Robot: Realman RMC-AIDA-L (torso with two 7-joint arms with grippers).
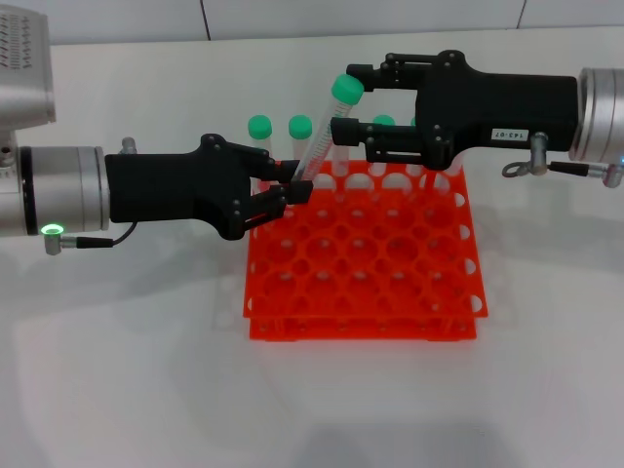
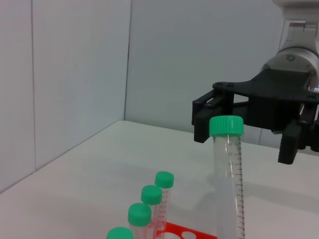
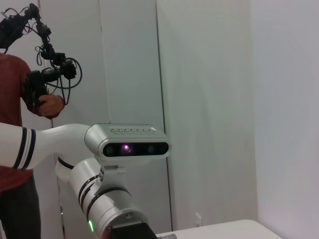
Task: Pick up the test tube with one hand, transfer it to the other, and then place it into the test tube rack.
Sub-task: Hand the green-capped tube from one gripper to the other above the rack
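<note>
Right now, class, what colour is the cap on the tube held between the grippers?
Green cap, clearest in the left wrist view.

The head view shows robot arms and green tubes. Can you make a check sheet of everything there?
Surface: white table, bare around the rack.
Job's things: clear plastic tube with green screw cap, tilted above the bright orange-red plastic grid rack.
Clutter: more green-capped tubes standing in the rack's back row.
Grippers: unlabelled black left gripper shut on the tube's lower end; white-labelled black right gripper, jaws open around its cap end.
Cables: thin black cable under the left wrist.
Surroundings: white wall.
</note>
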